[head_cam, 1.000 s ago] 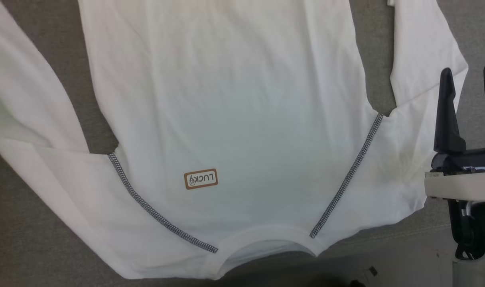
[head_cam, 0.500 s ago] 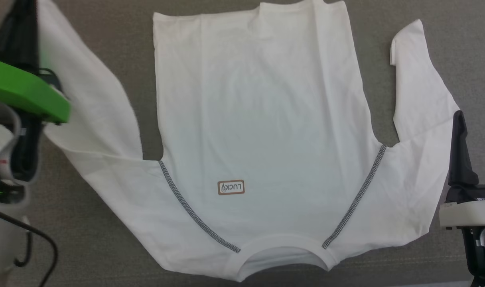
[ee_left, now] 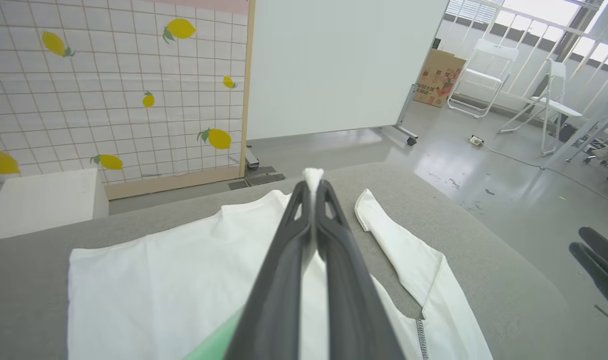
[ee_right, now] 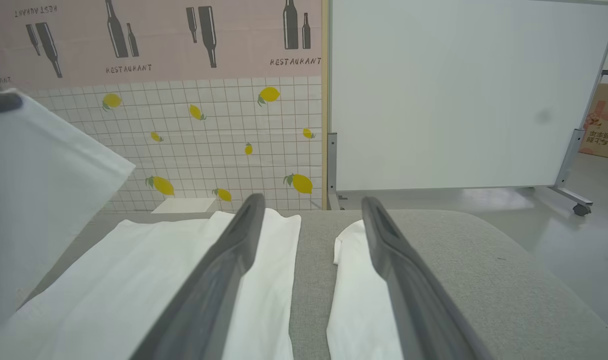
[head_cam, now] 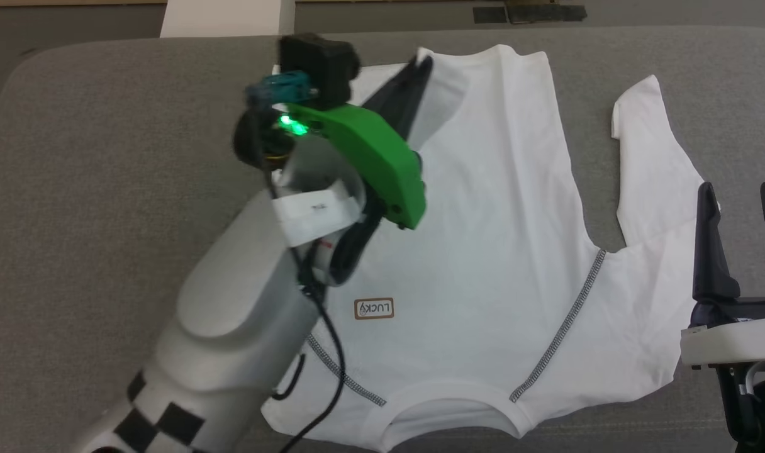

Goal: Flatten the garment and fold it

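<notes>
While left claw [head_cam: 421,65] pinches white garment [head_cam: 496,239], sleeve [head_cam: 445,104] folded over flat body; right claw [head_cam: 741,195] spread.

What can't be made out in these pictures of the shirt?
1. Head view: the pale left arm covers much of the shirt's sleeve on that side and part of one seam.
2. Left wrist view: the left claw, shut, hides how much cloth it pinches.
3. Right wrist view: blurred white cloth, cut off by the left edge; which part is unclear.
4. Head view: the drawing on the brown patch is too small.
</notes>
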